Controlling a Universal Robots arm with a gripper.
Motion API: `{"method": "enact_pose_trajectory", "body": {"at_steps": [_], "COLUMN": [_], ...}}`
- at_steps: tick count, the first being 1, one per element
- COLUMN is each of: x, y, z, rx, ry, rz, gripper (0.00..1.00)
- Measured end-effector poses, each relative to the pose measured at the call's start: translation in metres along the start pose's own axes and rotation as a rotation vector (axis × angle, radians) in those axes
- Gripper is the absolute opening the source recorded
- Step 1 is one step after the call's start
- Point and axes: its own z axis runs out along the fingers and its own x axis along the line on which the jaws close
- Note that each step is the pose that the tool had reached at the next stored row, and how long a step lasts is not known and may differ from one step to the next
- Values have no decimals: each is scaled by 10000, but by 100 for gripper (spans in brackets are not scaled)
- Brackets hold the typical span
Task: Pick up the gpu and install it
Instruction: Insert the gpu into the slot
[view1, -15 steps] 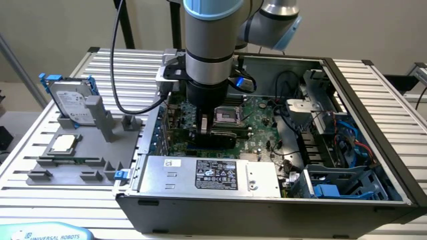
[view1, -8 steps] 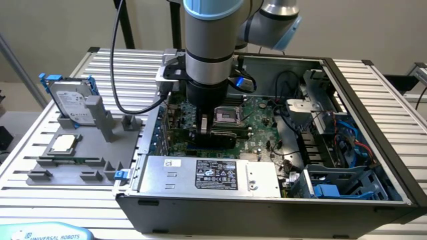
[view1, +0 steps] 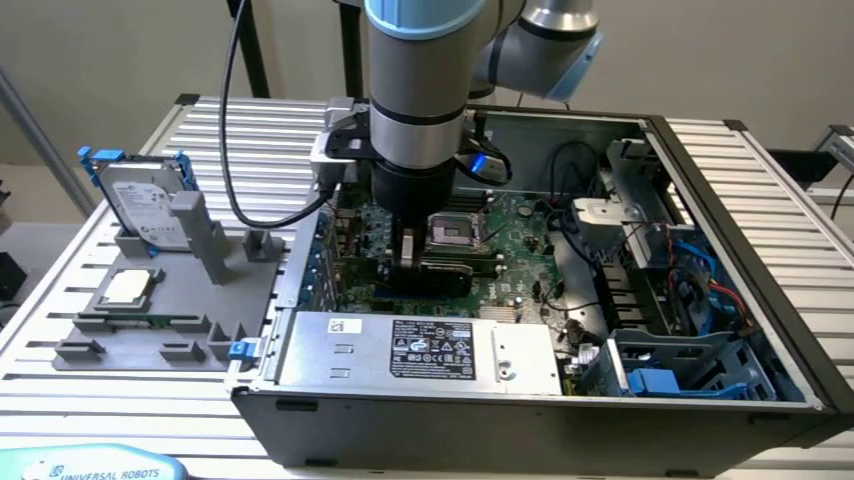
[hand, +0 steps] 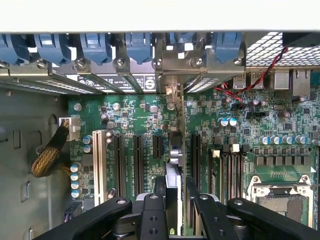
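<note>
green-edged gpu (hand: 176, 175) is being held edge-on in the claw (hand: 175, 210), just above the motherboard slots (hand: 137, 155); slight misalignment risks jamming.

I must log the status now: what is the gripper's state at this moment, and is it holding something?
Gripper: shut on the gpu, held edge-on inside the computer case, over the motherboard slots.
</note>
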Motion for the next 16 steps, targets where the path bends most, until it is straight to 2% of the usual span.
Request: {"method": "enact_pose_trajectory", "body": {"at_steps": [16], "x": [-1], "y": [0], "z": [38], "rx": [4], "ry": [-12], "rz": [4], "gripper": [28]}}
